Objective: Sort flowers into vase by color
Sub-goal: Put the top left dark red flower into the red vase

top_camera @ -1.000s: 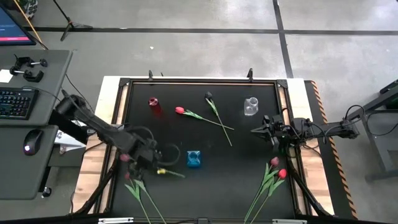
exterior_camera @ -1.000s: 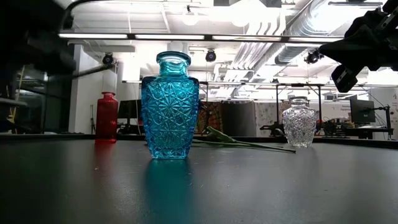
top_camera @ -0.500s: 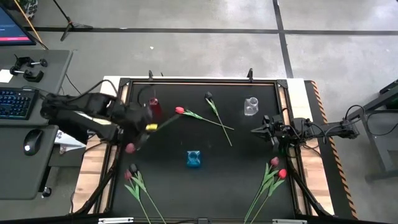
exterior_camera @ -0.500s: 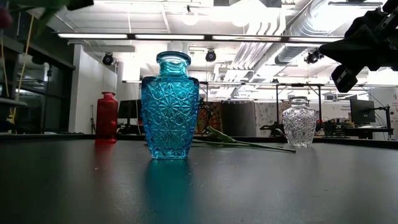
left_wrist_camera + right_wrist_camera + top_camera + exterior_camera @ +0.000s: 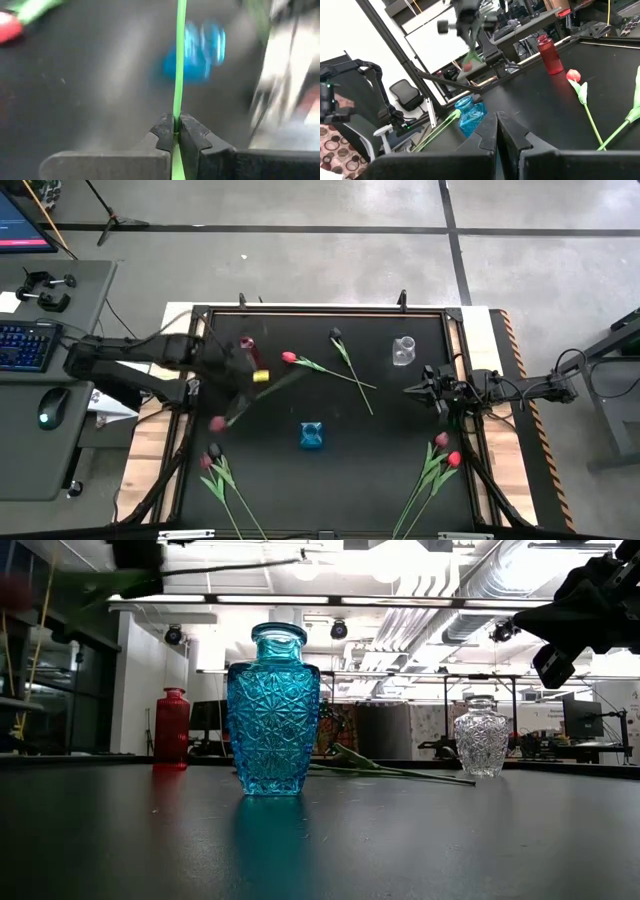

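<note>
Left wrist view: left hand point(image 5: 176, 131) clamped on tulip stem point(image 5: 178, 60); right hand point(image 5: 496, 121) closed, empty.

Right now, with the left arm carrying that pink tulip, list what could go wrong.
1. The left gripper pinches only the thin green stem of the pink tulip, so the flower may swing or slip.
2. The small red glass vase stands close beneath that arm; a knock could tip it.
3. Its neck looks narrow, so the stem could miss.
</note>
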Action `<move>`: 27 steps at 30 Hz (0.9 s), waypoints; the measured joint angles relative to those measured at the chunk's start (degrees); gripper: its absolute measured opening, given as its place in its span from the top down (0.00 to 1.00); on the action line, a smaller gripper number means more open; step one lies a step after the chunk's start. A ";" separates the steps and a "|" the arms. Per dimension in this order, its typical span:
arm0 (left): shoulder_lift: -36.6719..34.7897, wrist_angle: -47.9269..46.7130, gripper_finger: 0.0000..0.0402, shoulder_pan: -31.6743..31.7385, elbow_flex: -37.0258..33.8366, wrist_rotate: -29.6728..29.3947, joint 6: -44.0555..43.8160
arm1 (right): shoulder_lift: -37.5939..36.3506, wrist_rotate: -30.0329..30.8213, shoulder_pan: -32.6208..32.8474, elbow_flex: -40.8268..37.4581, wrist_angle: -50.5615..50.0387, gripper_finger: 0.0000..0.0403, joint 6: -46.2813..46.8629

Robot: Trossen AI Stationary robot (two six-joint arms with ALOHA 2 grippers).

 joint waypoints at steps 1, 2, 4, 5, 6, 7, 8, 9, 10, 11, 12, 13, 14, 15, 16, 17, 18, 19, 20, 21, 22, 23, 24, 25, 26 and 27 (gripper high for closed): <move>0.38 -1.96 1.00 -2.15 -0.65 -0.24 4.48 | -0.02 0.00 0.00 0.00 -0.01 1.00 -0.01; 0.76 -3.65 1.00 -4.46 -1.33 -1.31 8.82 | -0.02 -0.02 0.00 -0.01 -0.02 1.00 0.01; 1.86 -5.62 1.00 -9.38 -3.02 -4.19 16.56 | -0.02 0.00 -0.02 0.01 0.00 1.00 -0.01; 2.59 -5.48 1.00 -11.67 -4.13 -5.70 19.66 | 0.00 0.00 -0.02 -0.01 0.00 1.00 0.01; 3.44 -4.82 1.00 -13.86 -5.14 -7.22 22.57 | -0.01 0.00 -0.02 0.01 -0.01 1.00 -0.01; 4.48 -4.05 1.00 -15.74 -5.98 -8.57 25.43 | -0.02 0.00 0.00 0.00 0.00 1.00 -0.01; 5.72 -3.18 1.00 -17.44 -6.58 -9.87 28.23 | 0.00 -0.02 0.00 -0.01 -0.01 1.00 -0.01; 7.04 -2.12 1.00 -18.83 -7.06 -11.00 30.75 | -0.01 -0.01 -0.02 0.01 -0.02 1.00 -0.01; 8.46 -1.27 1.00 -20.05 -7.51 -11.97 32.84 | 0.00 -0.02 -0.02 0.01 -0.02 1.00 -0.01; 10.03 -0.85 1.00 -21.09 -7.94 -12.49 34.33 | -0.02 0.00 0.00 -0.01 0.00 1.00 -0.01; 11.60 -0.62 1.00 -21.87 -8.39 -12.48 35.30 | 0.00 0.00 -0.02 0.01 -0.02 1.00 -0.01; 13.07 -0.60 1.00 -22.60 -8.77 -12.36 35.74 | -0.02 0.00 0.00 0.00 0.00 1.00 -0.01; 14.58 -0.60 1.00 -23.27 -9.18 -11.90 35.77 | -0.01 -0.02 -0.01 0.01 -0.02 1.00 -0.01; 15.93 -0.61 1.00 -23.89 -9.72 -11.28 35.75 | -0.01 -0.01 -0.01 0.00 0.00 1.00 -0.01; 17.18 -0.66 1.00 -24.58 -10.28 -10.79 35.56 | -0.02 -0.01 -0.01 0.00 -0.01 1.00 -0.01; 18.42 -0.63 1.00 -25.22 -10.85 -10.44 35.37 | -0.01 0.00 0.00 0.01 0.00 1.00 -0.01; 19.48 -0.16 1.00 -25.83 -11.51 -10.04 35.34 | -0.01 -0.01 -0.02 -0.01 0.00 1.00 0.00; 20.45 0.50 1.00 -26.34 -12.22 -9.83 35.35 | 0.00 0.00 -0.02 0.01 -0.02 1.00 -0.01; 21.45 1.43 1.00 -26.83 -12.95 -9.79 35.33 | 0.00 -0.01 -0.02 0.01 0.00 1.00 -0.01; 22.41 2.17 1.00 -27.21 -13.47 -9.66 35.31 | 0.00 0.00 -0.01 0.00 -0.01 1.00 0.00; 23.37 2.73 1.00 -27.54 -13.70 -9.40 35.32 | 0.00 0.00 -0.02 -0.01 0.00 1.00 -0.01; 24.32 3.27 1.00 -27.79 -13.75 -9.09 35.30 | 0.00 0.00 -0.02 0.00 -0.02 1.00 -0.01; 25.12 4.04 1.00 -28.05 -13.74 -8.54 35.30 | -0.02 0.00 -0.01 0.01 0.00 1.00 0.01; 25.74 4.89 1.00 -28.14 -13.74 -7.75 35.22 | -0.01 -0.02 -0.02 0.01 -0.02 1.00 0.00; 26.32 5.75 1.00 -28.27 -13.74 -6.96 34.87 | 0.00 -0.01 -0.01 0.00 -0.01 1.00 -0.01; 26.73 6.69 1.00 -28.29 -13.74 -6.25 34.57 | 0.00 -0.02 -0.02 0.01 0.00 1.00 -0.01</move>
